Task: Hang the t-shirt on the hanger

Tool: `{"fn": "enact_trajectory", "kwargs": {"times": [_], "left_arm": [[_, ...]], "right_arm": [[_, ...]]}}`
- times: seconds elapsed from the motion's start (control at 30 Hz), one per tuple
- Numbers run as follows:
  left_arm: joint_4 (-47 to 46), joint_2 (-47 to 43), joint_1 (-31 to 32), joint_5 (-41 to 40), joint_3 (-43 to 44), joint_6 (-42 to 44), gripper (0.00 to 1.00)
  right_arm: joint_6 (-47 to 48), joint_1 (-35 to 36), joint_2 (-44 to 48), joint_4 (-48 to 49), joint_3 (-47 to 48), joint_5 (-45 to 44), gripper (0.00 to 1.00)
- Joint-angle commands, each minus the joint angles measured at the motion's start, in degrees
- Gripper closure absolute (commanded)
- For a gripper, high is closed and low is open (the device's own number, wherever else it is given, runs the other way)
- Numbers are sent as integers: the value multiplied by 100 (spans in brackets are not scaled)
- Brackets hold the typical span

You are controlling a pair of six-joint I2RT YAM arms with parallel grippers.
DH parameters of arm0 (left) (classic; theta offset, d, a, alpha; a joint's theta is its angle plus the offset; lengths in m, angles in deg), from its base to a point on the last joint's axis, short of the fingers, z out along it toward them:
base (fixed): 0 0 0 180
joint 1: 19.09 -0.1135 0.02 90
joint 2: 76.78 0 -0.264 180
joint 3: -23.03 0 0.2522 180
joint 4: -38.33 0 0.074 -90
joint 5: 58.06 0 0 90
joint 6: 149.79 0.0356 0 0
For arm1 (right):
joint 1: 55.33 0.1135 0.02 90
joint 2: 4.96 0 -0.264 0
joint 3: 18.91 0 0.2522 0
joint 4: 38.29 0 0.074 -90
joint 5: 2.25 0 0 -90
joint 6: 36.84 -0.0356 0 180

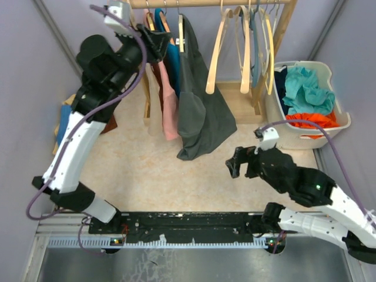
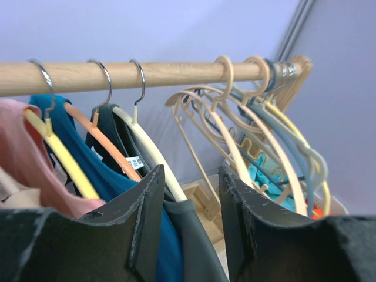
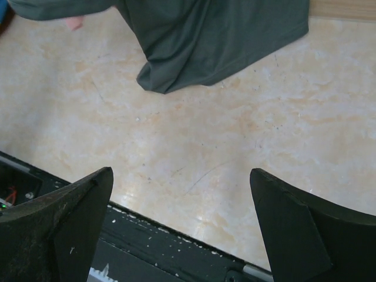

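Observation:
The dark grey t-shirt (image 1: 200, 111) hangs from the wooden rod (image 1: 211, 3) on the pale hanger (image 1: 181, 32), and its hem rests low over the beige table. In the left wrist view the hanger's arm (image 2: 154, 157) runs through the collar by the white label (image 2: 134, 163), and its hook (image 2: 140, 82) sits on the rod (image 2: 164, 73). My left gripper (image 2: 191, 197) is up beside that shoulder (image 2: 197, 241), open, jaws apart with nothing pinched. My right gripper (image 1: 235, 164) hovers low, wide open and empty. The right wrist view shows the shirt's hem (image 3: 217, 41) ahead of the right gripper (image 3: 182, 194).
A teal-blue shirt (image 1: 173, 64) and a pink garment (image 1: 170, 108) hang left of the t-shirt. Several bare hangers (image 1: 244, 50) crowd the rod's right end. A white basket (image 1: 339, 114) of clothes stands at the right. A black rail (image 1: 188, 226) lines the near edge.

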Motion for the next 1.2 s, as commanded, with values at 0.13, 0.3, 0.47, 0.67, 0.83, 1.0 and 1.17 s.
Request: {"fn": "enact_trajectory", "kwargs": {"times": [0.13, 0.3, 0.47, 0.67, 0.83, 1.0, 1.17], "left_arm": [[442, -1642, -5, 183, -1361, -80, 39], [650, -2594, -5, -116, -2574, -133, 38], [712, -3450, -5, -259, -3846, -302, 38], [703, -4240, -5, -75, -5232, -699, 40], [627, -4817, -5, 154, -6322, -886, 40], [662, -5101, -5, 228, -7076, -1025, 40], [834, -5299, -5, 113, -7550, -1119, 40]], "right_arm": [[171, -773, -967, 1165, -603, 252, 2], [574, -2130, -1206, 1970, -988, 1668, 10], [867, -2757, -1974, 2580, -909, 2188, 12], [1012, -3169, -3090, 3484, -750, 2477, 13], [1286, -3416, -3778, 4311, -588, 2292, 13], [1769, -3547, -4660, 4980, -124, 2038, 14], [1918, -3905, -5656, 5326, 565, 2336, 11]]}}
